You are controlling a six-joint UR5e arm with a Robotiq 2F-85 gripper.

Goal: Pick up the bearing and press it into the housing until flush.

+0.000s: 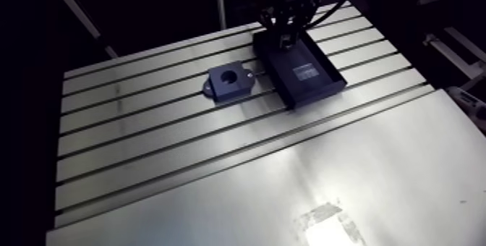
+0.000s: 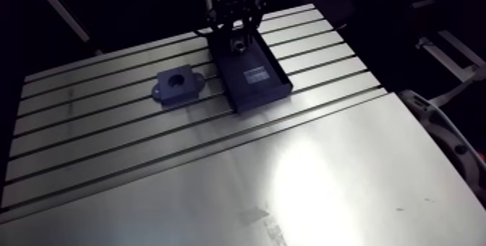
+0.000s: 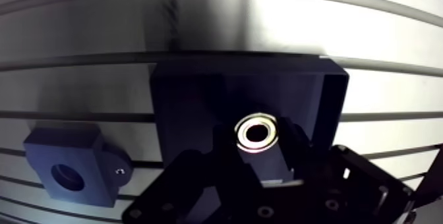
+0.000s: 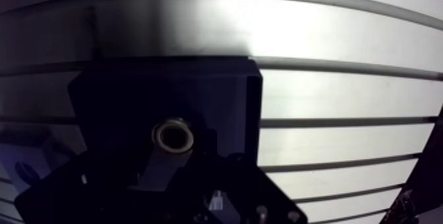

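Observation:
A small bright metal ring, the bearing [image 3: 257,132], sits between the two dark fingertips of my gripper [image 3: 258,141], over the floor of a dark rectangular tray [image 3: 191,108]. The fingers press against it on both sides, so the gripper is shut on it. I cannot tell whether the bearing rests on the tray floor or hangs just above it. The housing [image 1: 230,82], a dark block with a round bore and a side lug, lies on the slotted table beside the tray. In the arm view the gripper [image 1: 286,37] hangs over the tray's far end.
The tray [image 1: 300,68] has low walls around the gripper. The slotted aluminium table [image 1: 145,133] stretches toward the near side, where a smooth plate [image 1: 347,169] carries a bright glare patch. Dark frame rails stand beyond the table's far edge.

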